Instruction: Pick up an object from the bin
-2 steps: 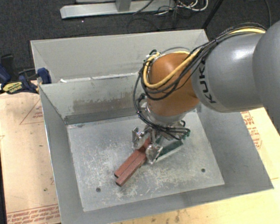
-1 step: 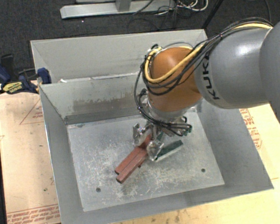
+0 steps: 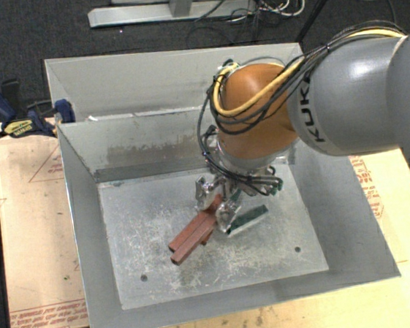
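My gripper [image 3: 219,203] sits at the brown block's [image 3: 191,237] upper end, its grip unclear to me; I'd close squarely before lifting.

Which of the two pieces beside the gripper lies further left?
The reddish-brown bar, slanting down-left from the gripper; the dark green piece lies to its right.

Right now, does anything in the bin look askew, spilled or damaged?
Nothing spilled or broken. The brown block lies slantwise mid-bin, its upper end at the hand, beside a dark green piece. The bin floor is scuffed pale, which looks like wear.
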`<control>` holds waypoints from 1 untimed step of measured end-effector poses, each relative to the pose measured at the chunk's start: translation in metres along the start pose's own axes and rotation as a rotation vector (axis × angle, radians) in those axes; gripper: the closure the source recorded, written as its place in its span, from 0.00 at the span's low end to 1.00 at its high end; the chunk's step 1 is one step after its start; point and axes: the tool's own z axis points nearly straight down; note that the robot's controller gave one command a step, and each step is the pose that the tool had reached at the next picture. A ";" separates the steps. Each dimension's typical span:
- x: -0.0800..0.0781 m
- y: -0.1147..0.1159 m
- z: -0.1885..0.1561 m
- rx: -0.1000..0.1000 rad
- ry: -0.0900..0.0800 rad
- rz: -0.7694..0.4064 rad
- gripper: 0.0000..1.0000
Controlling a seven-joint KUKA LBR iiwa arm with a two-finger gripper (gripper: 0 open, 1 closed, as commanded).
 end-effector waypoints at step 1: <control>0.001 0.001 -0.011 -0.002 0.003 0.000 1.00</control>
